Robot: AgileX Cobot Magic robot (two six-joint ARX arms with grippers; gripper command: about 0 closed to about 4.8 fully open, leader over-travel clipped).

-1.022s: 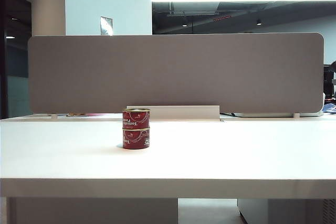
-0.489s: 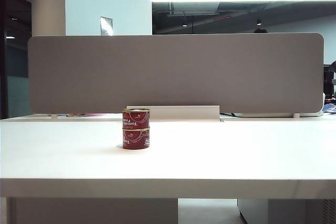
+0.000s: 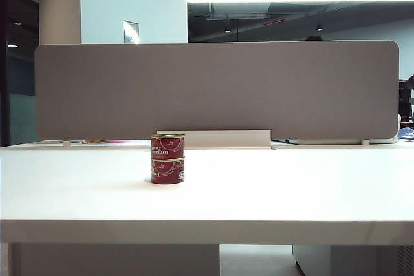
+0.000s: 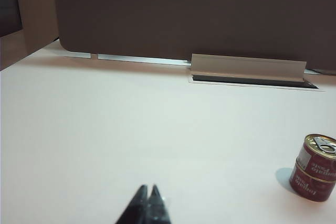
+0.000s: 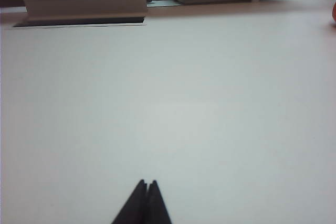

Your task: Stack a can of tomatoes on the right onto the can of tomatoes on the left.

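Observation:
Two red cans of tomatoes stand stacked on the white table (image 3: 291, 185): the upper can (image 3: 167, 145) sits squarely on the lower can (image 3: 167, 170), left of the table's middle. The left wrist view shows the same stack, upper can (image 4: 318, 151) on lower can (image 4: 310, 183), off to one side of my left gripper (image 4: 148, 188), which is shut with nothing in it. My right gripper (image 5: 147, 182) is also shut and empty, over bare tabletop. Neither gripper appears in the exterior view.
A grey partition panel (image 3: 217, 88) runs along the table's far edge. In front of it a raised cable-slot cover (image 3: 223, 138) stands just behind the stack, also visible as the cover (image 4: 248, 66) and the cover (image 5: 86, 4). An orange object (image 5: 334, 13) shows at one frame edge.
The stacked cans have not moved. No arm appears in the exterior view in any of the frames.

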